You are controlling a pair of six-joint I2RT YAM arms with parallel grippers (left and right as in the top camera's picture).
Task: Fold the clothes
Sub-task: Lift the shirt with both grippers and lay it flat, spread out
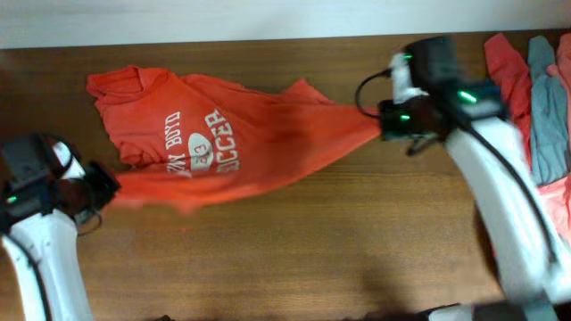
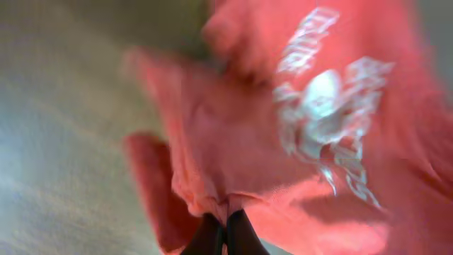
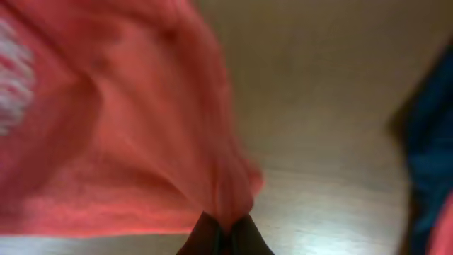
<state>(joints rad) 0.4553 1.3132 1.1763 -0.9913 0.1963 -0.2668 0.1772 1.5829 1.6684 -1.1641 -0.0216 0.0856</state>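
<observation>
My right pincer (image 1: 385,121) is clamped on a bunched edge of the orange T-shirt (image 1: 232,143). My left pincer (image 1: 105,187) grips the opposite edge, probably the shoulder or sleeve, though it's blurry. The shirt stretches between them across the worktop's (image 1: 312,259) far left half. It's soft, light and floppy, so corners and hems are the places to take hold.

Looks like robot lab bench to me: bare dark wood table (image 1: 303,267), plain pale wall (image 1: 223,18) behind, my left arm (image 1: 40,259) and right arm (image 1: 508,205) reaching over tabletop, black cable (image 1: 360,89) looped loose, clothes (image 1: 544,98) heaped at edge
</observation>
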